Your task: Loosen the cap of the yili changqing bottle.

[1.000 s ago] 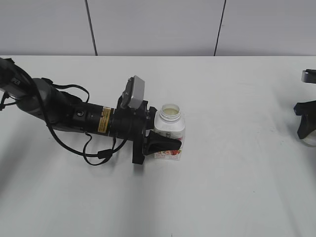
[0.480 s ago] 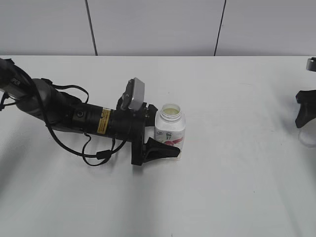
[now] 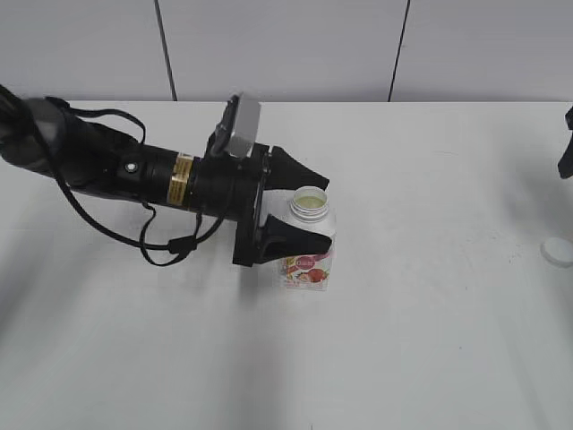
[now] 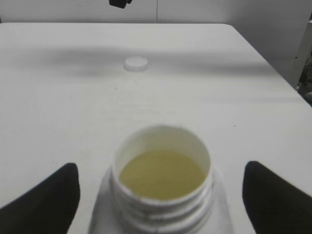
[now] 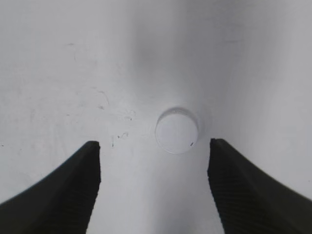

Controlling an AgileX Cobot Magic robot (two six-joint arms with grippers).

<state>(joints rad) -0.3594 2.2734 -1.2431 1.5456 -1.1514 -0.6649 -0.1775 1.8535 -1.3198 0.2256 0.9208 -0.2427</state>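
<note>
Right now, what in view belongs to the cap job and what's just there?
Job:
bottle, open, standing between the open left gripper
cap, off, lying on the table under the open right gripper

Just there:
table
wall panels behind

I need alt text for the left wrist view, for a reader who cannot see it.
An uncapped white bottle with pale yellow liquid stands between the two open black fingers of the left gripper, which do not touch it. Its white cap lies farther away on the white table.
</note>
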